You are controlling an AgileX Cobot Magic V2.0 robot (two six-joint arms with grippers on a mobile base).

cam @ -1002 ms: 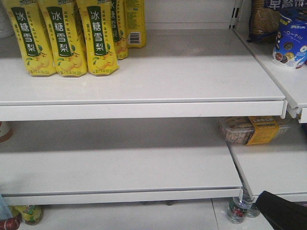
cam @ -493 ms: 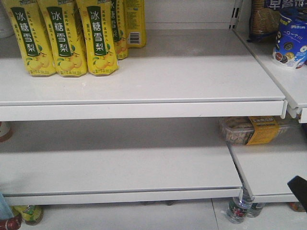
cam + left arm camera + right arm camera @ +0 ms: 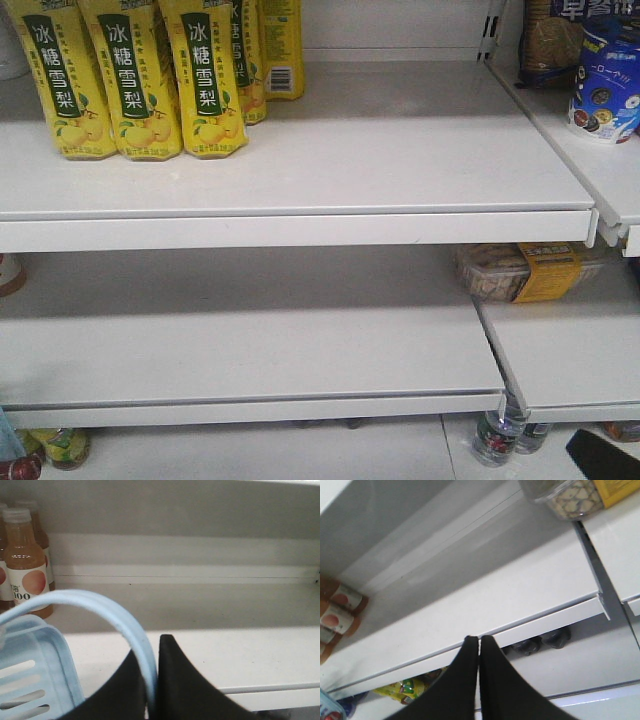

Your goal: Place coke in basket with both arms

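Observation:
The pale blue basket (image 3: 30, 670) fills the lower left of the left wrist view, slotted side showing. Its strap handle (image 3: 100, 602) arches up and runs down between my left gripper's (image 3: 151, 649) black fingers, which are shut on it. In the right wrist view my right gripper (image 3: 479, 639) is shut with nothing between its fingers, hanging in front of the white shelf edge (image 3: 545, 617). A black piece of the right arm (image 3: 600, 455) shows at the bottom right of the front view. The coke is at the bottom left of the front view.
Yellow drink bottles (image 3: 130, 80) stand on the upper shelf (image 3: 350, 150). A snack box (image 3: 520, 272) lies on the shelf below. Dark bottles (image 3: 495, 435) stand under the lowest shelf. Peach drink bottles (image 3: 25, 562) stand behind the basket.
In the front view the black part of the right arm slid to the right edge, then dropped; less of it shows now than a second ago.

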